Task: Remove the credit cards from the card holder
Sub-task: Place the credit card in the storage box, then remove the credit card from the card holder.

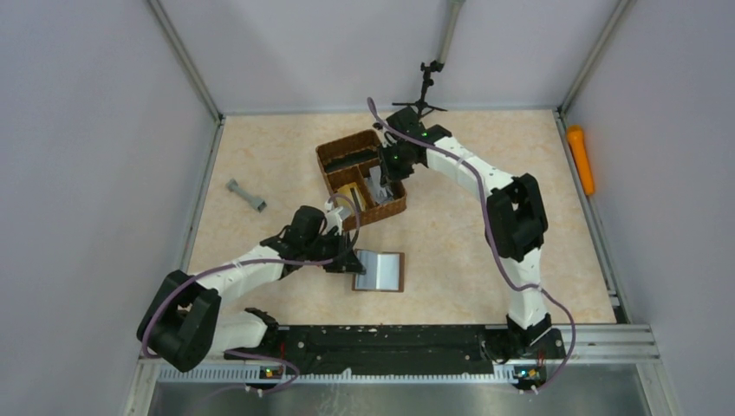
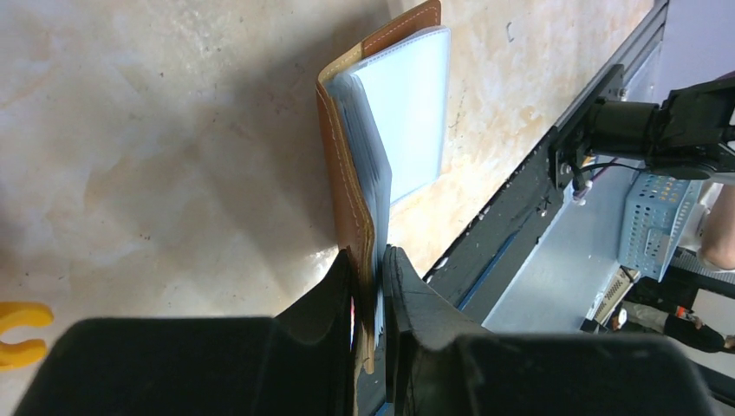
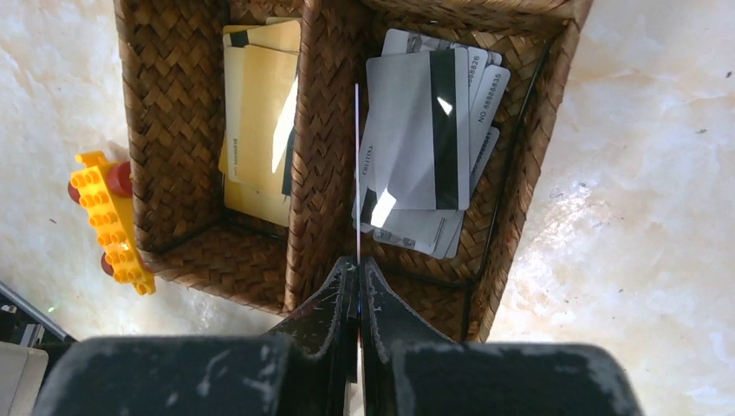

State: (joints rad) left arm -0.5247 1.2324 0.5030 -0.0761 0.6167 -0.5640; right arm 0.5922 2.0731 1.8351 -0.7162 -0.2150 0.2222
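Left gripper point(image 2: 368, 260) is clamped on one edge of the open card holder point(image 2: 407, 104), down on the table point(image 1: 451, 251) near the bases. Farther out, right gripper point(image 3: 358, 264) pinches a single credit card point(image 3: 357, 173) edge-on over the woven basket point(image 3: 147, 130), grey cards point(image 3: 416, 147) piled in the compartment beside it.

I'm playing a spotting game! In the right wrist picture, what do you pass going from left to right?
yellow plastic toy brick → stack of gold cards → thin card seen edge-on → pile of grey-silver striped cards
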